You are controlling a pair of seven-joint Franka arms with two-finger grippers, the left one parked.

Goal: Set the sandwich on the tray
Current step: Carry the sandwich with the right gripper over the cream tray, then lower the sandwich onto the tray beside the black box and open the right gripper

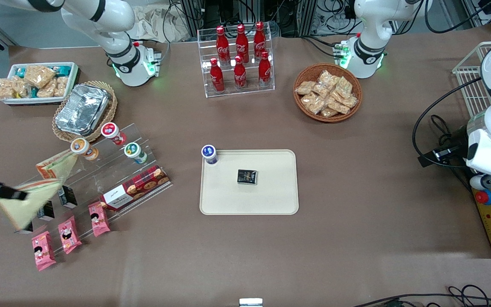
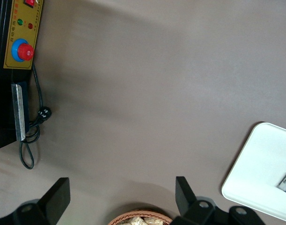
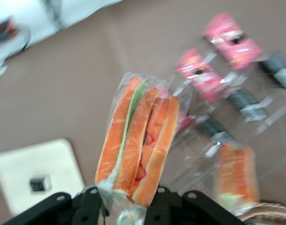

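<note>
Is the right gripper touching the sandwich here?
Touching. The right wrist view shows the gripper with its fingers closed on the wrapped end of the sandwich, which hangs lifted above the table.

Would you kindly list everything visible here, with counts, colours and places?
Clear-wrapped wedge sandwich: one, white bread, orange-green filling, held in gripper above acrylic stand.
Cream rectangular tray: one, table centre.
Black packet: one, on tray.
Blue-lidded cup: one, at tray corner.
Red cola bottles: six, clear rack.
Wicker snack basket: one, brown.
Foil container: one, silver, in flat basket.
White snack bin: one.
Pink packets: three, on stand.
Plaid biscuit box: one, red.
Gripper: black, working arm's end.
</note>
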